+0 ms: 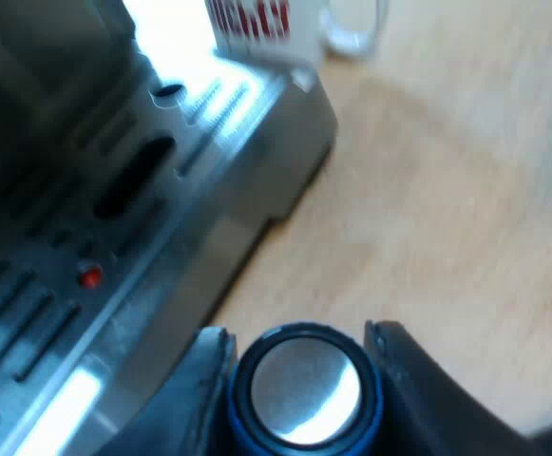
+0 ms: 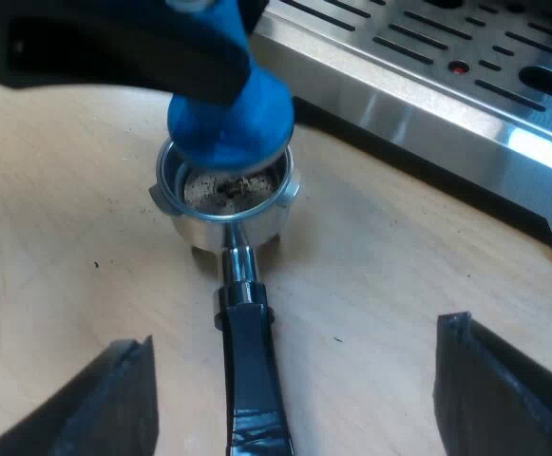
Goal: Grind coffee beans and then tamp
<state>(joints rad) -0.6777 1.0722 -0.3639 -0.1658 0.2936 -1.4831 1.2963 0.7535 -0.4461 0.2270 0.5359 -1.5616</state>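
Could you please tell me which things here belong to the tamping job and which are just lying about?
Job: blue tamper, held by left gripper over metal holder; ground coffee in it; right gripper, jaws open astride its handle; espresso machine.
Lying about: mug by the machine.

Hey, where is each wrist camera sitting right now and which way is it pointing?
Left wrist view: on the left arm, looking past the left fingers, shut on the blue tamper, toward the espresso machine with its slotted tray, a mug and the table.
Right wrist view: on the right arm, low over the table, facing the metal holder of grounds; right fingers open astride its handle.
Shared: tamper, machine tray, table.
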